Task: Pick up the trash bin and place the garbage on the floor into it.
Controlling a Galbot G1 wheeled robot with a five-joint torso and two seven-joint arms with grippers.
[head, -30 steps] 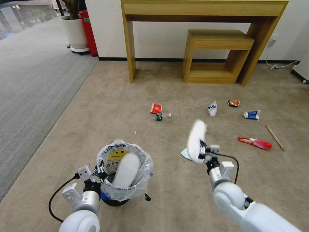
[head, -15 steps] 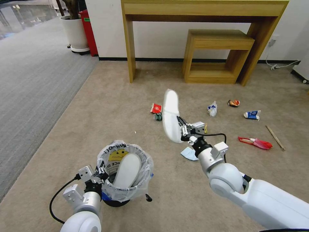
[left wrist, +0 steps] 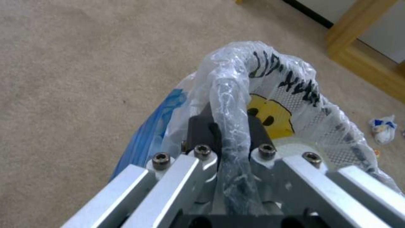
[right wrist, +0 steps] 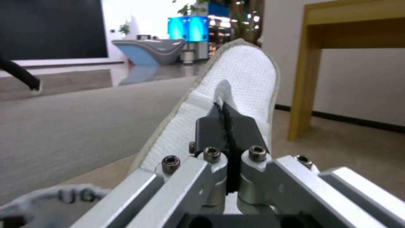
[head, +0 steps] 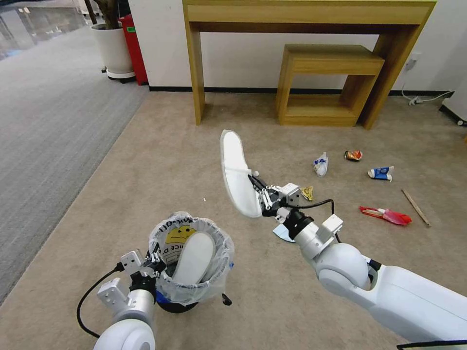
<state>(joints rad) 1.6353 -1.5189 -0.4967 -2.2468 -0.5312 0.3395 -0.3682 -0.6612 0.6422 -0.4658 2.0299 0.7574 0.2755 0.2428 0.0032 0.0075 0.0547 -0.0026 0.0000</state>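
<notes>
Our left jaws pinch the trash bin [head: 190, 262] rim, one slipper [head: 192, 256] inside; right jaws clamp the second slipper [head: 237, 173] beyond it; wrappers [head: 320, 164], carton [head: 381, 173], stick [head: 415, 207] remain on the floor [head: 160, 160]

My right gripper [right wrist: 230, 126] is brushed metal with matt black pads, pinching a white slipper [head: 236, 172] of dimpled cloth. My left gripper [left wrist: 230, 133] clamps the trash bin's [head: 192, 253] crinkly, glossy plastic liner. The floor [head: 160, 160] is matt short-pile carpet; the far table [head: 311, 19] is smooth wood.
</notes>
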